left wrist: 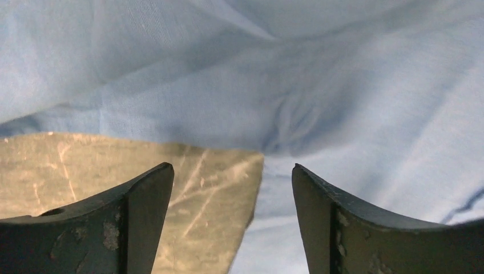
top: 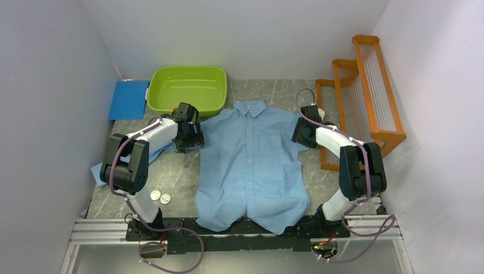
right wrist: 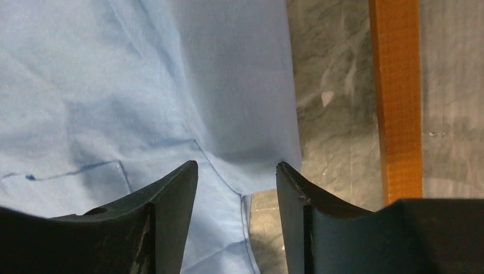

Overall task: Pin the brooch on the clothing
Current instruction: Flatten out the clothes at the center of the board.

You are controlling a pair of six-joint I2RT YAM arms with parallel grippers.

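Observation:
The clothing, a light blue button-up shirt, lies flat on the table with its collar at the far side. The brooch appears as two small round pale discs on the table at the front left, away from both grippers. My left gripper is open over the shirt's left shoulder edge; in the left wrist view cloth and bare table show between its fingers. My right gripper is open over the right sleeve fold, with shirt cloth beneath. Neither holds anything.
A green tub stands at the back behind the left gripper. A blue flat sheet lies to its left. An orange wooden rack stands along the right side, its base bar near the right gripper. The shirt's left sleeve trails under the left arm.

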